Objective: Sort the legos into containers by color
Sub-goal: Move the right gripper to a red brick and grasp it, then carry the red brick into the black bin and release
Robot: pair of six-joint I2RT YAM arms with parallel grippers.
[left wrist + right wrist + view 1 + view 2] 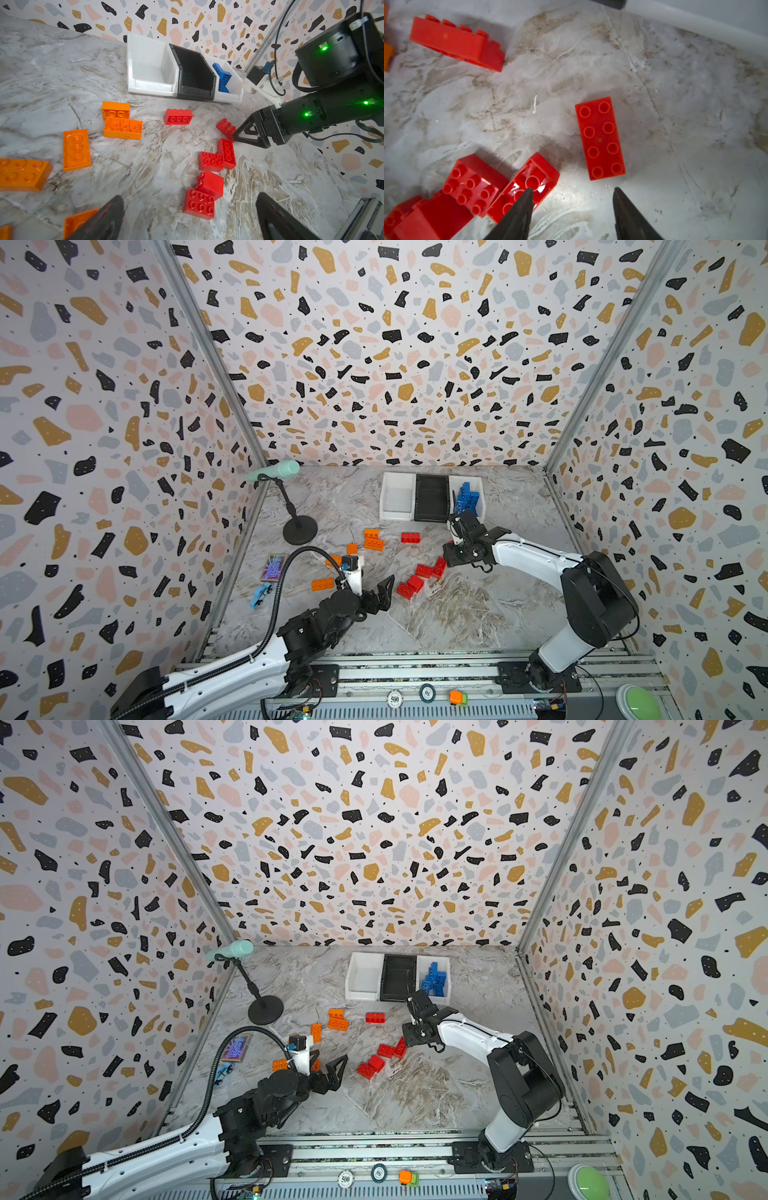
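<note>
Jaws spread and empty on left gripper (190,196) and right gripper (573,188), studded red legos (600,138) clustered under the right one on marble table (166,149), orange legos (123,127) scattered beside, blue legos (223,78) piled in white bin (230,97)

red, orange, blue legos (178,116)

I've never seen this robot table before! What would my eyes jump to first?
The bright bricks pop out: red bricks clustered mid-table, orange bricks scattered to their left in both top views. Blue bricks sit in the right-hand white bin at the back, and the right gripper stands open beside the red ones.
</note>
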